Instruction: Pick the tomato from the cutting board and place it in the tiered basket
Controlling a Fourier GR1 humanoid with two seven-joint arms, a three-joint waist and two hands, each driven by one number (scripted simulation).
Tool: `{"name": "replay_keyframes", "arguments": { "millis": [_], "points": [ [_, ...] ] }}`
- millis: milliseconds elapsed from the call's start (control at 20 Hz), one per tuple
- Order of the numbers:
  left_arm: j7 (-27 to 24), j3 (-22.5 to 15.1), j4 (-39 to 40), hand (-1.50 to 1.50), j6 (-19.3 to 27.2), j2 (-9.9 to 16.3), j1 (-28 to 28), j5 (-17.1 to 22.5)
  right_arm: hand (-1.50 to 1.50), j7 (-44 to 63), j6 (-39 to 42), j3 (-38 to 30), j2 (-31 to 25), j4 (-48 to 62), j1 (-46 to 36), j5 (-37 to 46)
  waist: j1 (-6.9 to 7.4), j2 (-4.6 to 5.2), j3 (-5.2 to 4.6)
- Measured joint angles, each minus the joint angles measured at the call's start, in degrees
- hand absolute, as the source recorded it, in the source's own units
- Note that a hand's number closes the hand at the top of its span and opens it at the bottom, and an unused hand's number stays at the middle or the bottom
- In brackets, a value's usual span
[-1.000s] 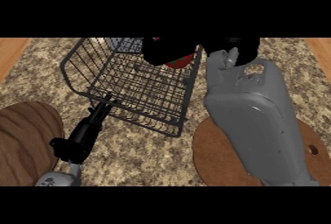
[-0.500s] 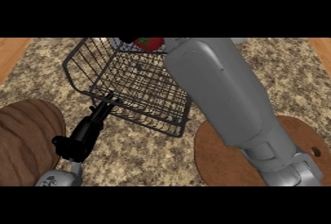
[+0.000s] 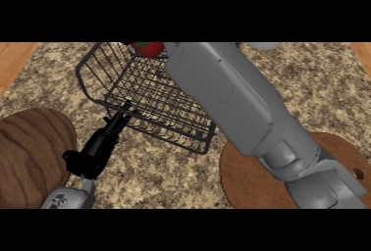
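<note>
Reaching over the tiered basket point(image 3: 145, 98), the right forearm hides its hand; finger state cannot be told. Tomato point(image 3: 147, 48) release should stay low, inside the rim.

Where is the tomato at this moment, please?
In the head view the tomato sits at the top edge, left of centre, over the far end of the black wire basket, right beside the grey right forearm.
</note>
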Motion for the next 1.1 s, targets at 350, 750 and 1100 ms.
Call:
{"name": "replay_keyframes", "arguments": {
  "millis": [350,750,1100],
  "points": [
    [-0.01,0.18,0.40,0.00,-0.03,-0.37,-0.50,-0.51,-1.50,2.69,-5.25,-1.59,-0.04,3.14,-0.82,-14.14,0.43,0.06,0.02],
    [1.65,1.51,-0.80,0.00,-0.87,0.33,0.94,0.59,-1.50,0.15,-15.26,0.00,-0.08,4.07,-1.89,-20.10,-1.30,-0.38,-0.02],
    [1.34,2.73,-2.31,0.00,0.18,0.69,3.90,0.63,-1.50,1.84,-25.18,2.18,-4.71,6.67,-3.19,-10.38,-4.10,-1.16,0.02]
  ]
}}
